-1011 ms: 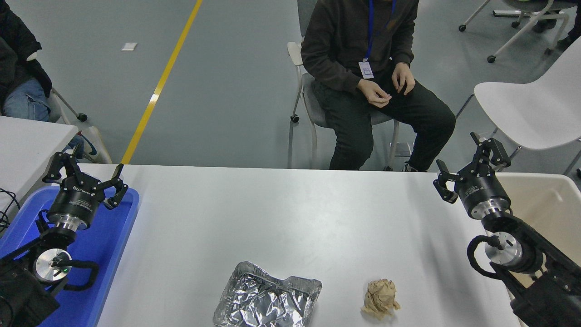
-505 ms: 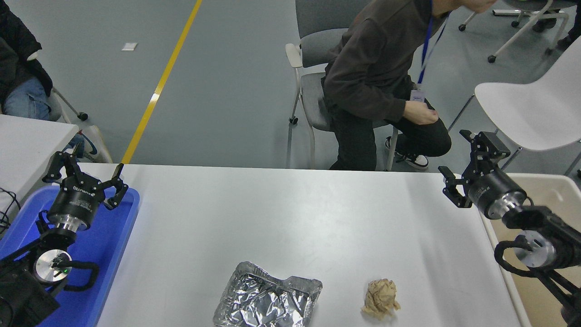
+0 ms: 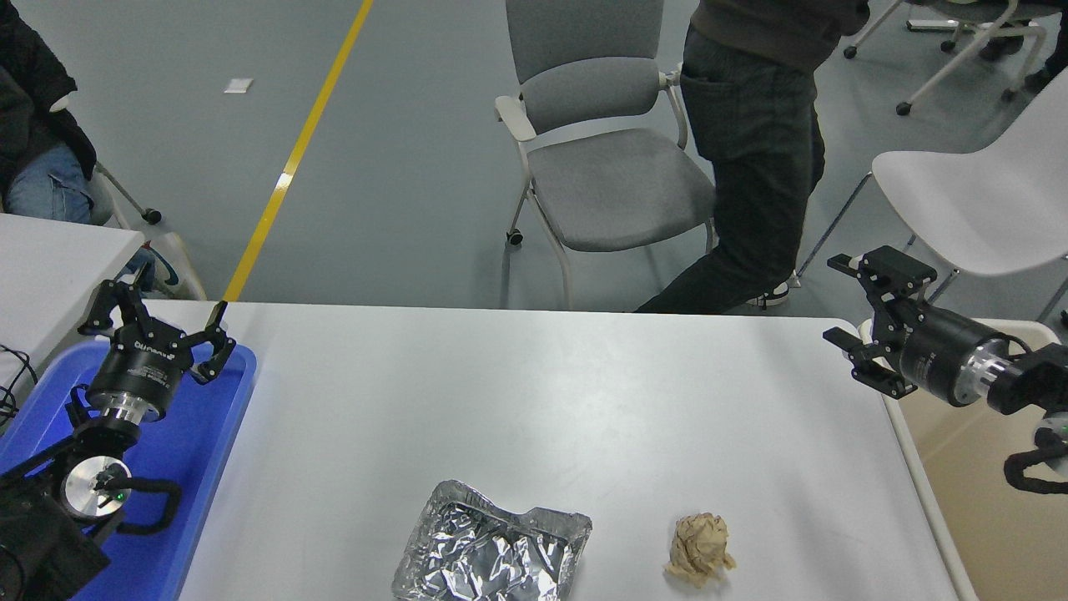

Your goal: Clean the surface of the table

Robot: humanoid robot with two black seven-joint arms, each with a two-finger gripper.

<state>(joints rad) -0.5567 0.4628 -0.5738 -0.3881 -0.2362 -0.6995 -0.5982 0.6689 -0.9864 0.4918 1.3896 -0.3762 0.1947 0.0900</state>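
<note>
Right pincer spread, empty, over the desk far-right edge; foil tray and paper wad near front edge.

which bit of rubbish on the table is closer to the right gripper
The crumpled brown paper ball, right of the crushed foil tray, lies closer to the right gripper.

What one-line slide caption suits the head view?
Open right gripper hovers at the table surface's far right edge; crumpled foil tray and paper ball await clearing.

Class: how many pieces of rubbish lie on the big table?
2: a crumpled foil tray at the near edge, and a paper ball to its right. None seems hidden.
</note>
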